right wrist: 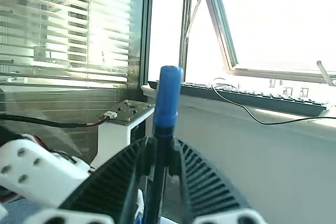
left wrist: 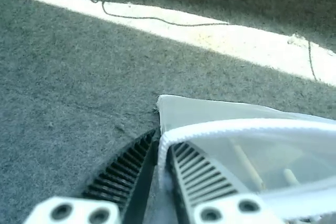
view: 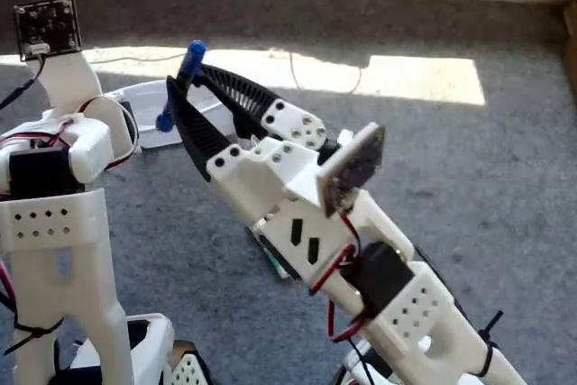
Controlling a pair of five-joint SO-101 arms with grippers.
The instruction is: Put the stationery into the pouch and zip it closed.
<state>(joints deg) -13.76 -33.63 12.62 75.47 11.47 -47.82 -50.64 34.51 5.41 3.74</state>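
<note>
The left gripper [left wrist: 157, 142] is closed to a narrow gap on the white zipper rim of the translucent white pouch [left wrist: 210, 111]. The pouch lies at the far left of the grey carpet [left wrist: 63, 77]. Raised near the pouch, the right gripper [right wrist: 160, 148] is clamped tight on the barrel of a blue capped pen [right wrist: 169, 93].

A blue pen [view: 192, 53] is held raised, nearly upright, in the right end effector [view: 183, 81]. A translucent, white-edged pouch [view: 144, 104] is laid on grey carpet [view: 451, 178], far left.
</note>
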